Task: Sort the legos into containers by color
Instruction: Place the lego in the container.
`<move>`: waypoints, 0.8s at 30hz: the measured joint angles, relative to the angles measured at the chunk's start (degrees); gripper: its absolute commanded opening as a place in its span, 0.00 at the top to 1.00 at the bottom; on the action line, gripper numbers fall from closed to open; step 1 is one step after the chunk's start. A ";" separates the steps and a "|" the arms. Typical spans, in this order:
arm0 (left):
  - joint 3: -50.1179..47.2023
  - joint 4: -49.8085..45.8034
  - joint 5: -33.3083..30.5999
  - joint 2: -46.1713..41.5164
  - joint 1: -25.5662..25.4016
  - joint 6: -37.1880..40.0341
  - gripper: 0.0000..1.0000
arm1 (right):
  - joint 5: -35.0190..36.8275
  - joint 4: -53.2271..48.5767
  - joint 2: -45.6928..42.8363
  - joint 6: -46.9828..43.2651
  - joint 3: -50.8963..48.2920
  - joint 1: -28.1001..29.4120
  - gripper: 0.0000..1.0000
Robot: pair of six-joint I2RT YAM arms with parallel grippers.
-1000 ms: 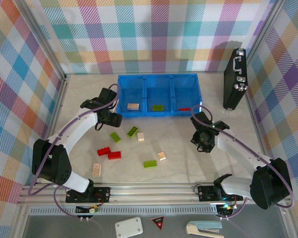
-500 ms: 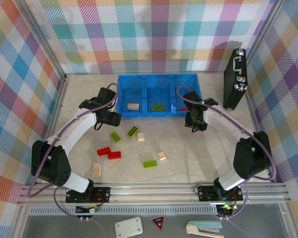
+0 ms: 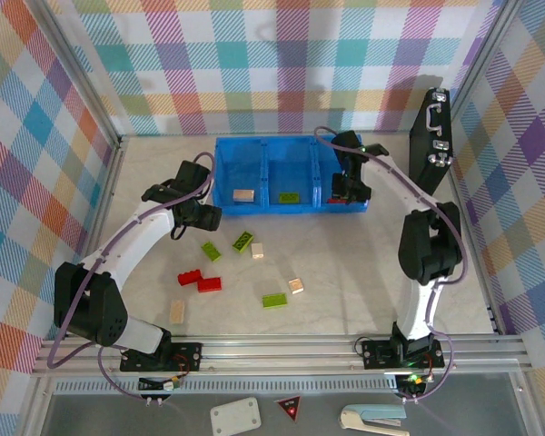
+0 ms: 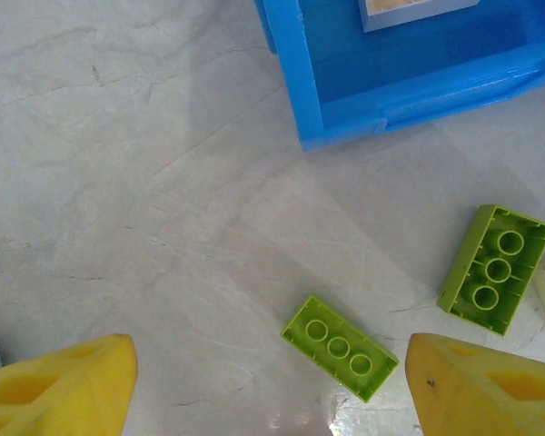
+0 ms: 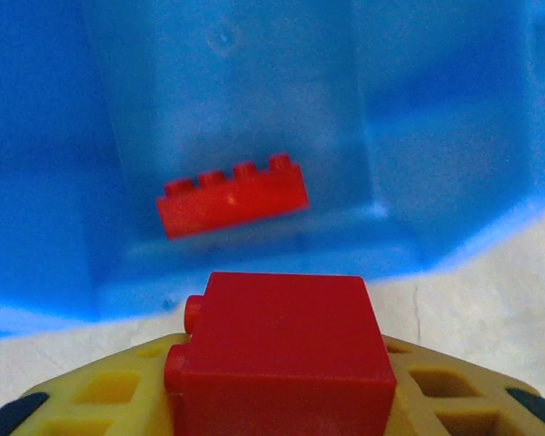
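Your right gripper [image 3: 350, 184], mid-table a second ago, now hovers at the bright blue three-compartment plastic tray [image 3: 286, 140], clamped on a small red studded brick [image 5: 282, 350] at its right compartment, ready to drop; your left gripper [image 4: 271, 391] stands apart

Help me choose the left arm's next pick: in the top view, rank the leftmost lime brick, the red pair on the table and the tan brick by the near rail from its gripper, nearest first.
1. Leftmost lime brick, right beside the left gripper.
2. Red pair, farther toward the near rail.
3. Tan brick, by the near rail.
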 measured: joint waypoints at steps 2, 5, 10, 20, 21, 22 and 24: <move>0.00 0.02 0.02 0.00 0.00 0.02 0.23 | -0.92 -0.59 3.02 -1.62 3.76 -0.68 0.52; -0.04 0.17 0.07 0.00 0.07 0.02 0.23 | -2.60 -1.64 7.37 -3.96 9.44 -1.51 0.52; -0.17 0.20 0.11 0.00 0.33 0.02 0.23 | -5.62 -3.26 13.66 -7.65 17.27 -2.80 0.51; -0.20 0.22 0.26 0.00 0.44 0.46 0.23 | -9.27 -5.25 21.51 -10.58 23.52 -4.66 0.51; -0.20 0.22 0.24 0.00 0.48 0.57 0.23 | -9.31 -5.40 22.29 -10.84 23.98 -4.72 0.51; -0.20 0.22 0.24 0.00 0.48 0.66 0.23 | -9.35 -5.53 23.12 -11.06 24.41 -4.74 0.51; -0.20 0.22 0.26 0.00 0.52 0.66 0.23 | -9.38 -5.64 24.37 -11.50 24.63 -4.74 0.51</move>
